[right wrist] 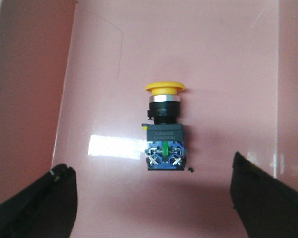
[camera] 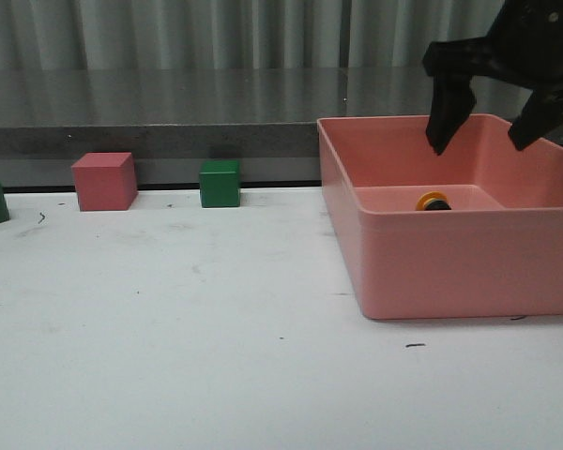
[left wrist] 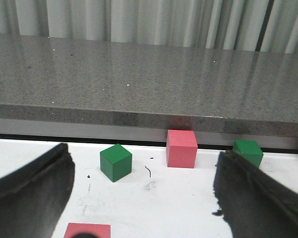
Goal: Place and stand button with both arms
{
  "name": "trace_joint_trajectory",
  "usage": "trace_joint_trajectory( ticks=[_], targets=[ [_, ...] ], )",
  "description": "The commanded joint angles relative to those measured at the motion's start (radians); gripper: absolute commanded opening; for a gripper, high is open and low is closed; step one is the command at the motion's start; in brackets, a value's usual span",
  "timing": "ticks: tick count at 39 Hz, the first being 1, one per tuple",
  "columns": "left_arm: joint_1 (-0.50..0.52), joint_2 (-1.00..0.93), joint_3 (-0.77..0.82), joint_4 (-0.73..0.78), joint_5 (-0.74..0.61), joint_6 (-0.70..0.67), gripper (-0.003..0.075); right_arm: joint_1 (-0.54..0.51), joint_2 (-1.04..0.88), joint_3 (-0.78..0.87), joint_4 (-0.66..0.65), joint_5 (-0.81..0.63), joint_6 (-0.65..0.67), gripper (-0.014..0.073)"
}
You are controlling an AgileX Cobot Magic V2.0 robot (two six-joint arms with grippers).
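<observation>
The right gripper [camera: 483,141] is held wide open, empty, above the button [right wrist: 165,128] lying in the pink bin [camera: 432,272]; the left gripper [left wrist: 144,198] is likewise spread, holding nothing.

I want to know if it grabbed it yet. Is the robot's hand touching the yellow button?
Apart. The right wrist view shows the button lying alone between the right gripper's open fingers, bare bin floor on both sides.

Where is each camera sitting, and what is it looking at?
Front view: faces forward over the white table; shows the pink bin and the right hand, open above it.
Left wrist view: on the left arm; sees cubes, with the open left hand.
Right wrist view: looks down into the bin at the button.
Front and right wrist views share the button.
</observation>
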Motion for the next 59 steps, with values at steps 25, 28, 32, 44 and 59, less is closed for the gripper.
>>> trace_joint_trajectory(
  ticks=[25,28,32,44,59],
  targets=[
    [0.000,0.013,-0.036,0.000,-0.077,-0.012,0.0545,-0.002,0.346,-0.379,-0.074,0.164,0.168,0.0554],
    [0.000,0.013,-0.036,0.000,-0.077,-0.012,0.0545,-0.002,0.352,-0.379,-0.074,0.179,0.168,0.0523],
    [0.000,0.013,-0.036,0.000,-0.077,-0.012,0.0545,-0.002,0.353,-0.379,-0.075,0.196,0.168,0.0441],
    [0.000,0.013,-0.036,0.000,-0.077,-0.012,0.0545,0.001,0.341,-0.454,-0.075,0.285,0.165,0.0291],
    [0.000,0.013,-0.036,0.000,-0.077,-0.012,0.0545,0.078,0.158,-0.472,-0.076,0.332,0.157,0.0291]
  ],
)
